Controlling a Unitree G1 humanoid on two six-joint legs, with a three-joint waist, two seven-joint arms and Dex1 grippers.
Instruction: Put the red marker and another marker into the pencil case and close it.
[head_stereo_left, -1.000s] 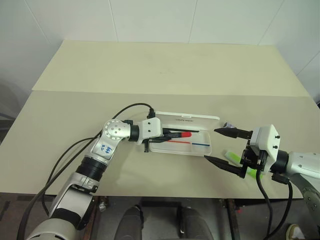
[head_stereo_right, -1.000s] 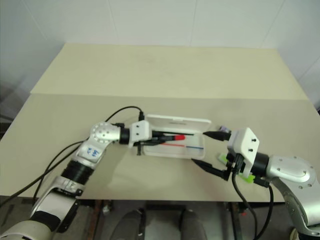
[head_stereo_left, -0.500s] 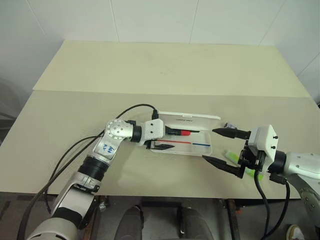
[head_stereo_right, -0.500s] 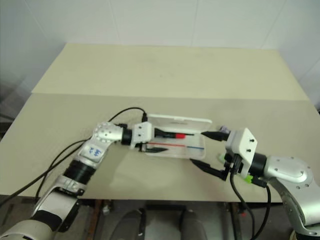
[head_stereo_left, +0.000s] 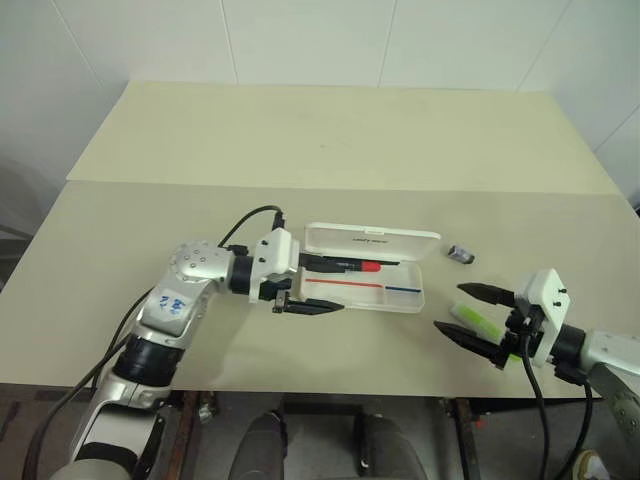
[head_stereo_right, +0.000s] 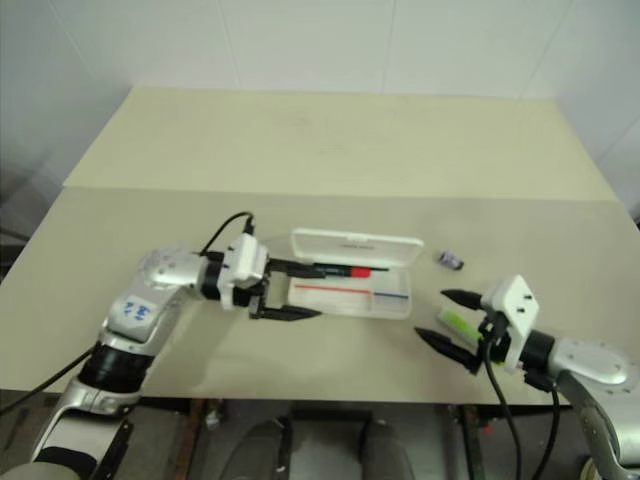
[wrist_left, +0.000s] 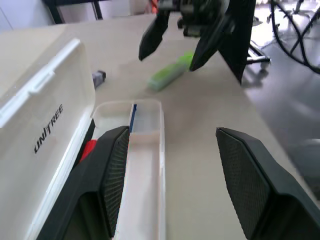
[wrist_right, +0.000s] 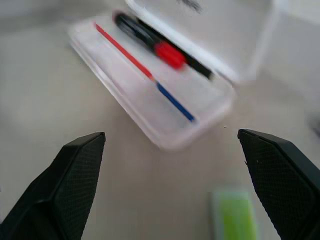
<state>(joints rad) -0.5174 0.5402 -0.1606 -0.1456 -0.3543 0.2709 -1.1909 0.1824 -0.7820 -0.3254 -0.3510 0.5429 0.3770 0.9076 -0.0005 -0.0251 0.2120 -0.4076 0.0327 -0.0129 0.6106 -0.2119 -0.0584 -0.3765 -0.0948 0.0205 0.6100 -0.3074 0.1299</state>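
So far the red marker (head_stereo_left: 352, 266) is laid in the open case (head_stereo_left: 404, 302); the green marker (head_stereo_left: 478, 322) lies on the counter (head_stereo_left: 300, 160) between the wide-open, empty right hand (head_stereo_left: 470, 312). The left hand (head_stereo_left: 322, 286) is open, empty.

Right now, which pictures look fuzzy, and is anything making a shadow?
Right wrist view: the pencil case and green marker look soft and smeared, while the black fingers in front are crisp. Left wrist view: the far background is blown out bright. Left eye view: the left gripper casts a soft shadow on the table.
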